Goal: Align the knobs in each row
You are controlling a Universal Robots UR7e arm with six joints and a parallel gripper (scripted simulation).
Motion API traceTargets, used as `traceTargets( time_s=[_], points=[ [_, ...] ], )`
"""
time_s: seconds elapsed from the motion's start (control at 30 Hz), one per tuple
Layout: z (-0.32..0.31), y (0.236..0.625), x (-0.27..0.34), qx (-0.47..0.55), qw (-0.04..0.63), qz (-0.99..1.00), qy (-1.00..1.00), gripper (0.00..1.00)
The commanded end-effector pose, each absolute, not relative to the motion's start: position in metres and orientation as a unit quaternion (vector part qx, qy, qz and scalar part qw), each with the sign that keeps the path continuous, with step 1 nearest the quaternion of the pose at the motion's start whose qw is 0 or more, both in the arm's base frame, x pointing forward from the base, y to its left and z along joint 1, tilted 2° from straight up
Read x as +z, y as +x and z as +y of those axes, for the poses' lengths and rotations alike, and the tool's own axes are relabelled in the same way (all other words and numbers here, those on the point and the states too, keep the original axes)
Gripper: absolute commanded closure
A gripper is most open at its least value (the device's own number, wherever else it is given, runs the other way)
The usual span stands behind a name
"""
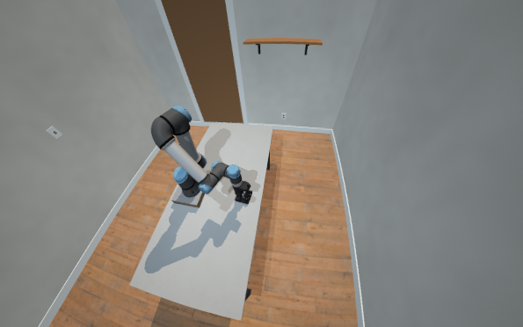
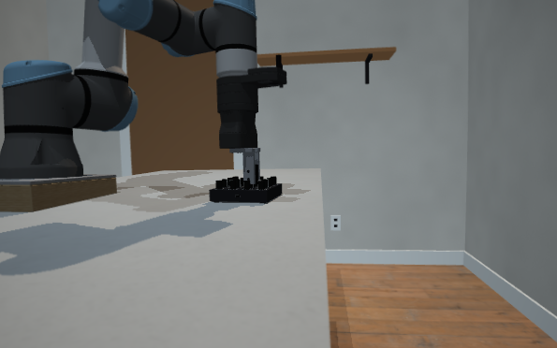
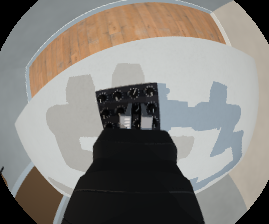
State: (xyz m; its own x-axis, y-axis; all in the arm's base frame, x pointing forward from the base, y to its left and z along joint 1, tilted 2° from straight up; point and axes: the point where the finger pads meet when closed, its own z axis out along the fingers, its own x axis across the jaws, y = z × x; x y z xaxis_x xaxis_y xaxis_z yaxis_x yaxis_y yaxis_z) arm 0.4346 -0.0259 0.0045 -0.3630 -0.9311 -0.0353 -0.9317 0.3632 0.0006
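The black knob box (image 2: 245, 195) (image 3: 128, 98) stands on its feet on the white table (image 1: 199, 268) (image 2: 156, 290), near the table's right edge. Its rows of small black knobs show in the wrist view, but the white lines and names are too small to read. My gripper (image 1: 242, 192) (image 2: 251, 179) (image 3: 136, 109) points straight down into the box. Its two light fingers straddle one knob in the part of the box nearest the wrist camera and are shut on it. I cannot tell which knob it is.
The arm's base stands on a wooden plate (image 1: 189, 200) (image 2: 39, 192) left of the box. The table's edge (image 2: 324, 234) drops to the wooden floor just right of the box. A wall shelf (image 2: 329, 56) hangs far behind.
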Motion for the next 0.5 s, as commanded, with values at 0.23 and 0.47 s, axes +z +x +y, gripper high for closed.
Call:
traceTargets(
  time_s=[0.23, 0.47],
  points=[
    [-0.0261, 0.4350, 0.0049, 0.010, 0.015, 0.821, -0.571, 0.70],
    [-0.0261, 0.4350, 0.0049, 0.009, 0.015, 0.791, -0.611, 0.70]
  ],
)
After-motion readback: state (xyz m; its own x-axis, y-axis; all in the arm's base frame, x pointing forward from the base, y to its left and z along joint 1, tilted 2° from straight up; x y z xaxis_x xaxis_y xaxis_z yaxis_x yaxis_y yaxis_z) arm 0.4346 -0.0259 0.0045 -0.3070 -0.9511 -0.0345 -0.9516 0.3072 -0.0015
